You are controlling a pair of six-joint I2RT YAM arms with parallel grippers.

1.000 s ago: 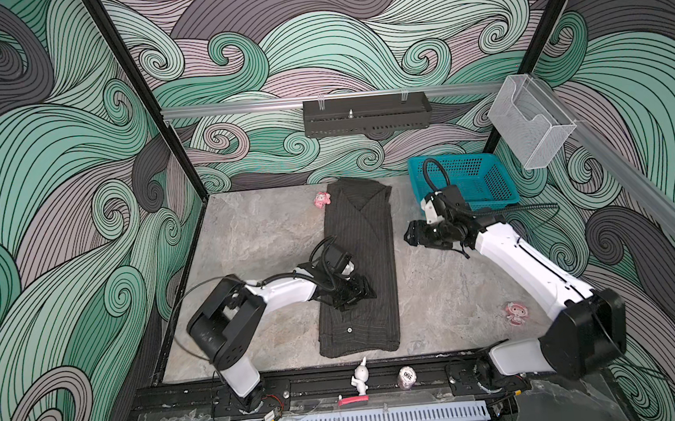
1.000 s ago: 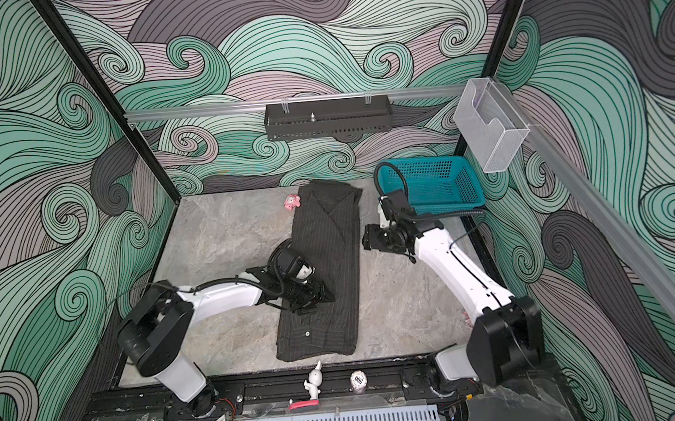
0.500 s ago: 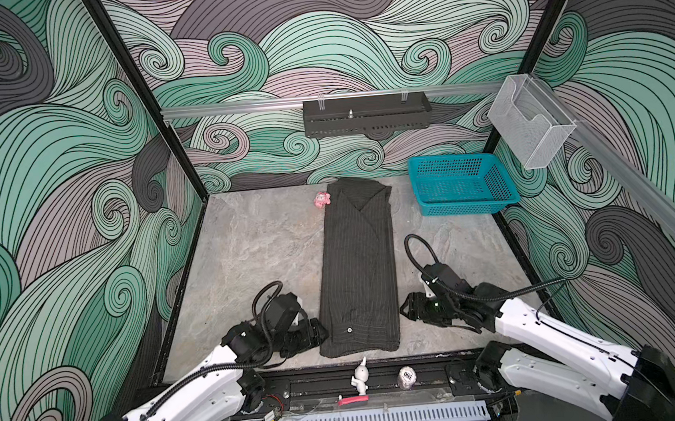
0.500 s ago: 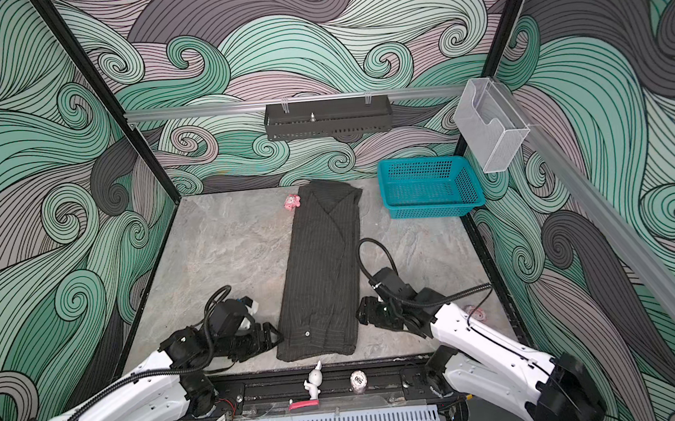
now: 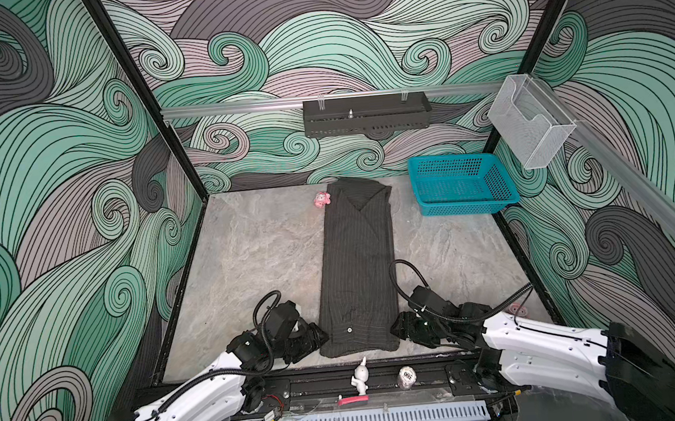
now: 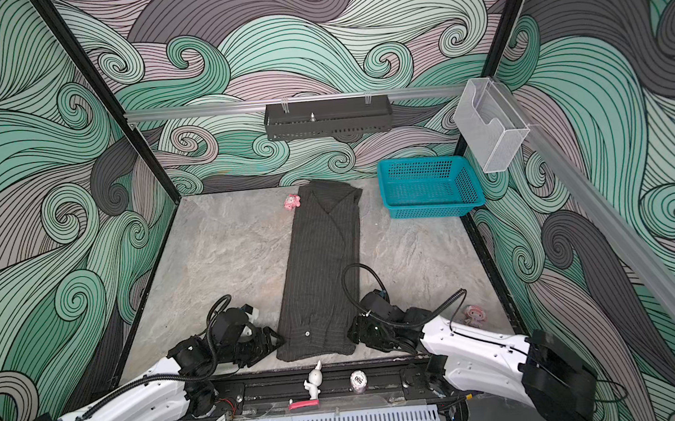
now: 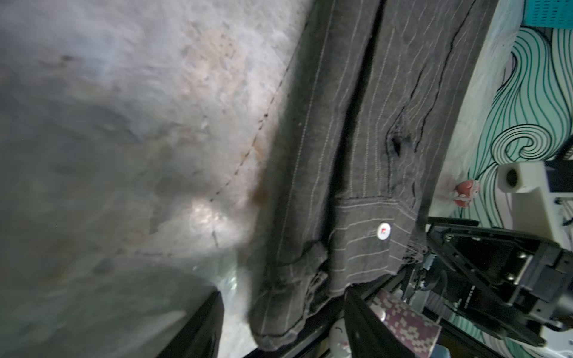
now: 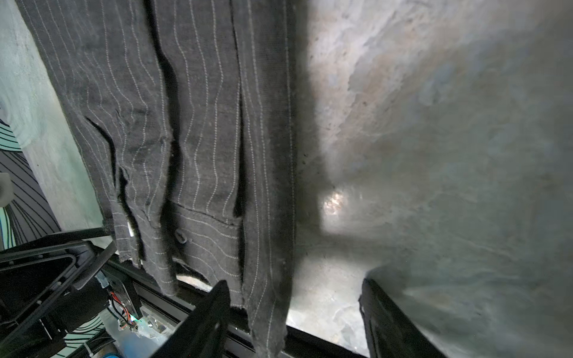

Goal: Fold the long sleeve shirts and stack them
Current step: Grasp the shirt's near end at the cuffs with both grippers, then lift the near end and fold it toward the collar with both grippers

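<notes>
Dark charcoal pinstriped long sleeve shirt (image 5: 357, 268) is seen in both top views, folded into a long narrow strip and laid flat along the middle of the grey marbled tabletop (image 5: 247, 248). Its collar end is placed at the far side, near the teal plastic mesh basket (image 5: 460, 184). The left gripper (image 5: 314, 342) is held low at the hem's near left corner, the right gripper (image 5: 400, 331) at its near right corner.

In the left wrist view, the left gripper (image 7: 282, 294) is spread wide, and the hem corner of the long sleeve shirt (image 7: 356, 155) is seen between the jaws, unpinched.

In the right wrist view, the right gripper (image 8: 294, 282) is also spread. One finger (image 8: 210, 316) is seen against the edge of the long sleeve shirt (image 8: 186, 124); whether they touch cannot be told.
</notes>
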